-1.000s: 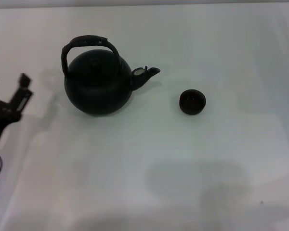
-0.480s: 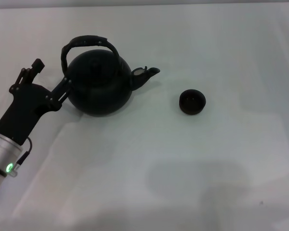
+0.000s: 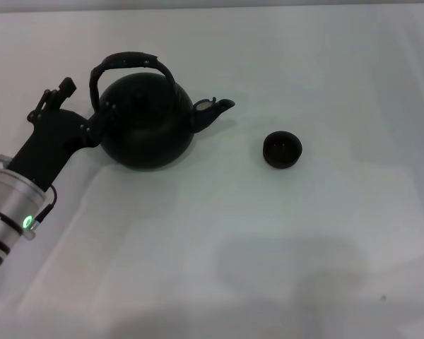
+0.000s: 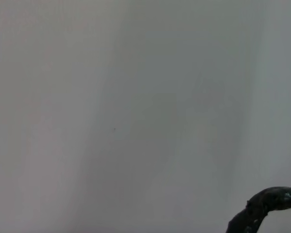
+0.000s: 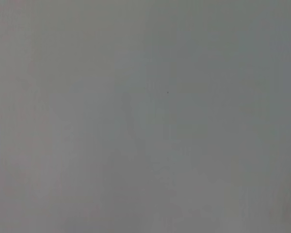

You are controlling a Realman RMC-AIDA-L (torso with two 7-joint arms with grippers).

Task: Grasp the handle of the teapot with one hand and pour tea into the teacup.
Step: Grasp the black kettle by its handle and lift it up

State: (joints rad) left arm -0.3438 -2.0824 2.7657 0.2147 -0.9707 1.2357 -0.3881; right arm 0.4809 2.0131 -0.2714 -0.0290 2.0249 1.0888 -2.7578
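The large black teapot [image 3: 147, 126] stands upright on the white table, spout pointing right. Its arched handle [image 3: 131, 62] rises over the lid; a piece of the handle [image 4: 262, 209] shows in the left wrist view. The tiny dark teacup [image 3: 282, 149] sits upright to the right of the spout, apart from it. My left gripper [image 3: 85, 106] is open at the teapot's left side, one finger near the body, the other farther out, below the handle's left end. The right gripper is out of view.
The white table [image 3: 283, 240] spreads around both objects. A soft shadow lies on it at the front right. The right wrist view shows only bare grey surface.
My left arm has come in from the left edge toward the teapot and now reaches its left side. The teapot and teacup have not moved.
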